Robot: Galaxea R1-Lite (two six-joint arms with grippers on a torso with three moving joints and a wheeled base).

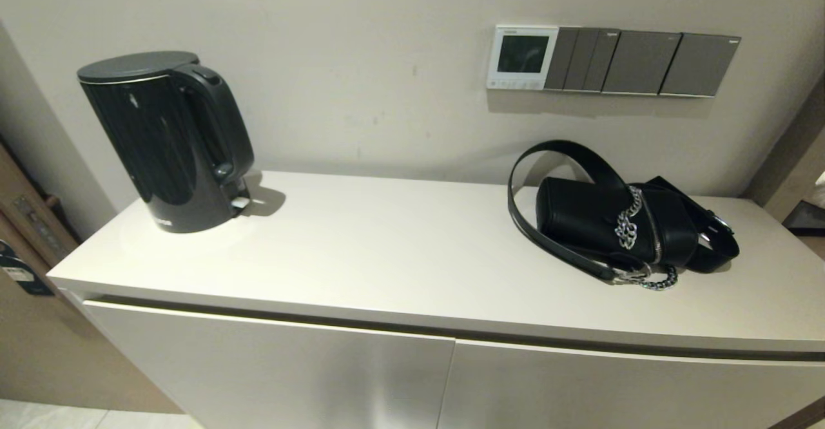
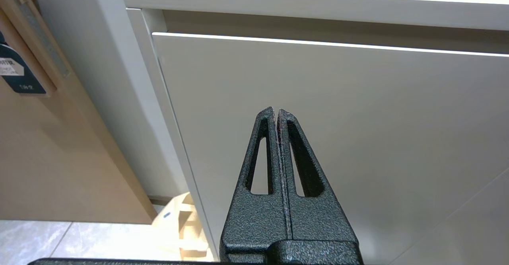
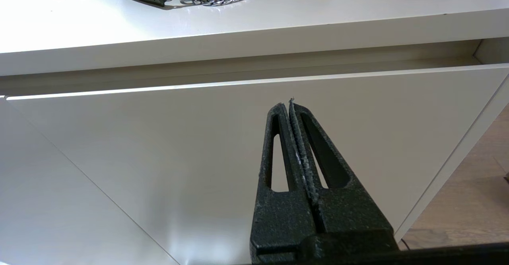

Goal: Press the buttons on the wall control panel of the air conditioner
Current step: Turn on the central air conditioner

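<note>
A white tabletop (image 1: 387,255) carries a black kettle (image 1: 167,139) at left and a black bag (image 1: 619,226) below the wall panel (image 1: 522,57), whose dark screen faces outward, buttons (image 1: 515,84) running horizontally. Left pincer (image 2: 276,112) and right pincer (image 3: 290,104), both pressed together, point at the cabinet doors (image 2: 338,137) below.

Glossy black plastic kettle (image 1: 167,142); smooth matt white tabletop (image 1: 399,248); black leather-look bag (image 1: 619,226) with shiny metal chain (image 1: 628,226).
</note>
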